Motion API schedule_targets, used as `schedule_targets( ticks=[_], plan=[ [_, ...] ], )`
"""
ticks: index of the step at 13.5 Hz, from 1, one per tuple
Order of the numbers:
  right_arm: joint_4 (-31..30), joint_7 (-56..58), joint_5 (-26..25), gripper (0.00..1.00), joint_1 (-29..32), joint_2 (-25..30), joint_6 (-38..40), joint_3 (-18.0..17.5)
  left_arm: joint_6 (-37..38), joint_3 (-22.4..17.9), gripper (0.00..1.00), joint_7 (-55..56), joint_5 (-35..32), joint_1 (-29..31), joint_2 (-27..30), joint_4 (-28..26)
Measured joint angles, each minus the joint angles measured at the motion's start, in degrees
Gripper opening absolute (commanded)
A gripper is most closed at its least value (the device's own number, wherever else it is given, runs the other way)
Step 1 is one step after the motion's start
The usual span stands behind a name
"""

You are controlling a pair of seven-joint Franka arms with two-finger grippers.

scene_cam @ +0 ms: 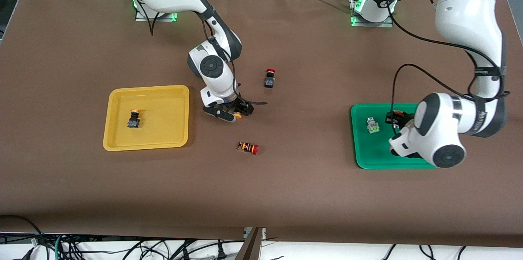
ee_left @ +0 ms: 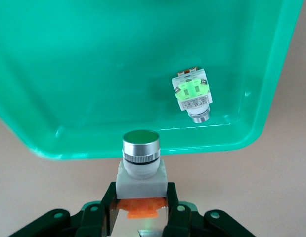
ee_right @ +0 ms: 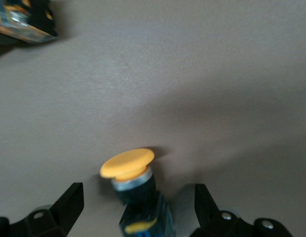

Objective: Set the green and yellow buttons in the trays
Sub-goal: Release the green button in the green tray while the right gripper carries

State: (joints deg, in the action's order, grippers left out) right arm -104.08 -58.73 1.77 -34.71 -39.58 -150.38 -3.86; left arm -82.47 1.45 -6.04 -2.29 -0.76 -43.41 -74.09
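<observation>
Left wrist view: my left gripper (ee_left: 141,210) clamps the green-capped button (ee_left: 141,160), cap pointing straight out toward the green tray (ee_left: 93,74); right wrist view: my right gripper (ee_right: 138,207) gapes wide around the yellow-capped button (ee_right: 130,170).

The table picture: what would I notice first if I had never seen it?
Probably the two bright trays: a yellow tray with one yellow-capped button in it, and a green tray under the left gripper, which is shut on a silver-white button. The open right gripper straddles another yellow-capped button.
</observation>
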Motion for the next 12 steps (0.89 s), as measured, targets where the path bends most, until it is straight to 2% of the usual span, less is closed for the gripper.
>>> schedule_targets(
  ticks=[1,3,5,6,7,8,9,12],
  plan=[
    [0.01,0.0,-0.01,0.53,-0.08,-0.21,-0.06,0.06,-2.13,0.08,0.22,-5.13,1.69,1.81,-0.07,-1.16],
    [0.01,0.0,-0.01,0.04,-0.28,-0.14,0.05,0.19,-6.26,0.18,0.23,-13.82,2.94,4.0,-0.5,-2.92],
    [0.15,0.0,-0.01,0.0,-0.34,0.02,-0.08,0.23,-10.96,0.33,0.25,-19.17,3.03,4.24,-1.18,-4.43],
    [0.17,0.0,-0.01,0.0,-0.34,0.19,-0.04,0.29,-13.68,0.58,0.31,-22.05,3.03,4.2,-1.46,-5.33],
    [0.2,0.01,-0.01,0.0,-0.35,0.32,-0.03,0.53,-15.98,0.75,0.44,-24.87,3.03,4.18,-1.68,-6.18],
    [0.24,0.19,-0.01,0.0,-0.38,0.4,-0.02,1.13,-17.67,0.77,0.86,-27.27,3.03,4.21,-1.83,-6.75],
    [0.43,0.6,-0.02,0.0,-0.37,0.47,0.25,1.99,-18.53,0.75,1.0,-29.11,3.03,4.31,-1.99,-7.0],
    [1.75,5.12,-0.04,0.0,-0.04,2.77,6.78,5.37,-18.82,0.73,1.0,-31.41,2.89,4.67,-2.06,-7.03]
  ],
)
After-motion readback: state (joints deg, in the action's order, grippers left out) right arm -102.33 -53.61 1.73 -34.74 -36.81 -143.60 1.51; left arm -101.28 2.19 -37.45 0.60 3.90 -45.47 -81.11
